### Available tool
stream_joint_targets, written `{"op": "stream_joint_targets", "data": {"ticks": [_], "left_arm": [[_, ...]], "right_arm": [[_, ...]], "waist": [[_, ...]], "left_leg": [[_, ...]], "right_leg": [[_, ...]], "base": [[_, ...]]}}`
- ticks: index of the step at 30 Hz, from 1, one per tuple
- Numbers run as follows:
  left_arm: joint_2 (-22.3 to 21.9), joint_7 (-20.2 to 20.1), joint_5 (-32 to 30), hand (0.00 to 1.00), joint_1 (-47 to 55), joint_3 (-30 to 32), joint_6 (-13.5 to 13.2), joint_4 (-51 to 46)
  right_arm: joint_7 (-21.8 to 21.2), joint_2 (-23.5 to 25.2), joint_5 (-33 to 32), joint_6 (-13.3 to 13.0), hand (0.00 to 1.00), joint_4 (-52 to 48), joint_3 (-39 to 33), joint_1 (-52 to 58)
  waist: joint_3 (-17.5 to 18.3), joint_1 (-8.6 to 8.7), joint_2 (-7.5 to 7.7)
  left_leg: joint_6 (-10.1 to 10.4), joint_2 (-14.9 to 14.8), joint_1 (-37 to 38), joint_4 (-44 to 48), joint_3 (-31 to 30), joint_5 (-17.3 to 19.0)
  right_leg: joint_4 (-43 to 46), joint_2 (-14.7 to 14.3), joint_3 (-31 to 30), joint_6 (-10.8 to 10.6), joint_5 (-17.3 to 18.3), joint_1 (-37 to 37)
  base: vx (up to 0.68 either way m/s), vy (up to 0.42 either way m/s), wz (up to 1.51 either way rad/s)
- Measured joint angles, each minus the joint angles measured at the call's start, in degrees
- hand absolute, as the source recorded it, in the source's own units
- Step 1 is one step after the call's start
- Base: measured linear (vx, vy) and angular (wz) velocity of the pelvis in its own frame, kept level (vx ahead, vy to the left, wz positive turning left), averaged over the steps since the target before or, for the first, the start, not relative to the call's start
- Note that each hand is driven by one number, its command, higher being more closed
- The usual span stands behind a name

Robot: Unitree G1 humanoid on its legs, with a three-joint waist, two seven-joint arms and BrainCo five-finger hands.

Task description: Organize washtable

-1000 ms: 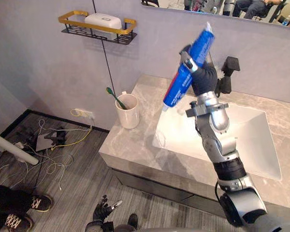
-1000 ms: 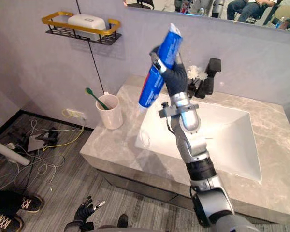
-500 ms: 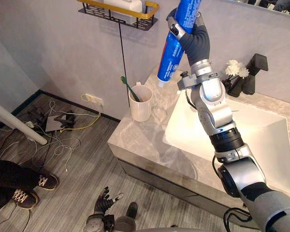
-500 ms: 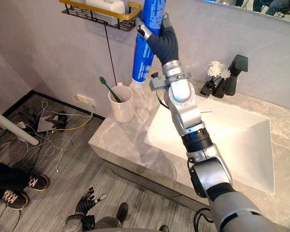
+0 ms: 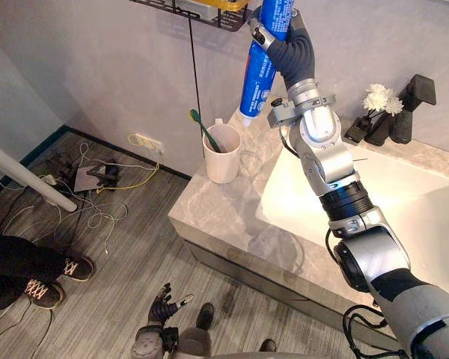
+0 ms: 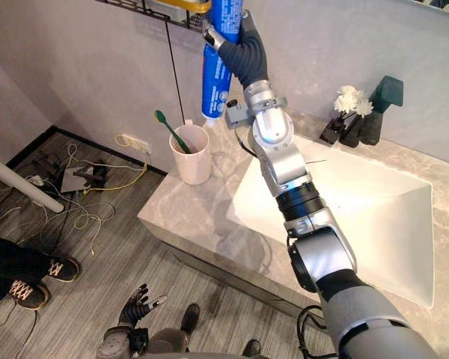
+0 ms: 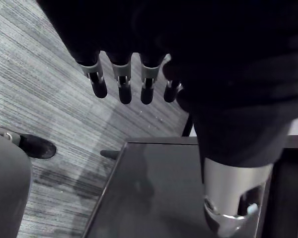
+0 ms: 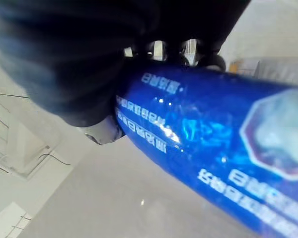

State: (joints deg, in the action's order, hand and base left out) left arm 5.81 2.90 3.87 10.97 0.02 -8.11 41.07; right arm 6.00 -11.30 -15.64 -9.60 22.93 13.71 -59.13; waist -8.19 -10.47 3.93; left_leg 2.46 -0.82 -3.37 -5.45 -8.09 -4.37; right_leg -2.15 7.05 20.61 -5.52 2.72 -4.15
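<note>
The toothpaste tube [image 5: 256, 78], clasped in the curled fingers of the right hand [image 5: 292, 48], had been brought closer, cap down, just above the cup [image 5: 223, 153]; insertion was judged near. The left hand [image 5: 161, 307] was held slack-fingered, well below the cup.

Bright, even room light; glare whitens the sink basin [image 5: 411, 209].

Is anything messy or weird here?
Yes. The right hand holds a big blue toothpaste tube up high by the wall shelf, cap pointing down, not put away. On the floor beside the counter lies a messy tangle of wires.
</note>
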Motion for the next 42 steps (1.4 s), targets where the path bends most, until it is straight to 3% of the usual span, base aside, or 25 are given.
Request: {"op": "stream_joint_targets", "data": {"ticks": [19,33,34,42], "left_arm": [[-0.07,1.01,-0.10,0.00,-0.22,-0.39,0.00,0.04],[-0.08,1.02,-0.11,0.00,-0.77,-0.43,0.00,0.05],[-0.08,1.02,-0.11,0.00,-0.78,-0.43,0.00,0.05],[-0.08,1.04,-0.10,0.00,-0.82,-0.46,0.00,0.08]], "right_arm": [[-1.10,2.36,0.00,0.27,1.00,1.14,2.98,0.97],[-1.19,2.35,0.62,2.24,1.00,3.77,3.04,4.74],[-1.19,2.34,0.62,2.24,0.00,3.77,3.04,4.74],[-1.27,2.51,1.88,2.28,0.00,3.76,3.28,6.52]], "waist": [[-0.71,-0.01,-0.50],[-1.85,-0.20,-0.63],[-1.85,-0.20,-0.64],[-2.09,-0.07,-0.77]], "left_leg": [[0.05,0.09,0.11,0.00,-1.30,-0.03],[0.13,0.08,0.01,0.01,-1.53,-0.08],[0.13,0.08,0.00,0.01,-1.53,-0.08],[0.13,0.19,0.18,0.02,-2.01,-0.07]], "right_leg": [[0.11,0.15,1.36,0.10,0.24,-0.70],[0.18,0.24,1.59,0.20,0.39,-0.71],[0.18,0.24,1.60,0.21,0.40,-0.71],[1.65,0.63,2.10,0.09,1.61,-0.51]], "base": [[0.00,-0.001,0.03],[0.00,-0.001,0.00],[-0.03,-0.009,0.00],[-0.01,-0.006,0.04]]}}
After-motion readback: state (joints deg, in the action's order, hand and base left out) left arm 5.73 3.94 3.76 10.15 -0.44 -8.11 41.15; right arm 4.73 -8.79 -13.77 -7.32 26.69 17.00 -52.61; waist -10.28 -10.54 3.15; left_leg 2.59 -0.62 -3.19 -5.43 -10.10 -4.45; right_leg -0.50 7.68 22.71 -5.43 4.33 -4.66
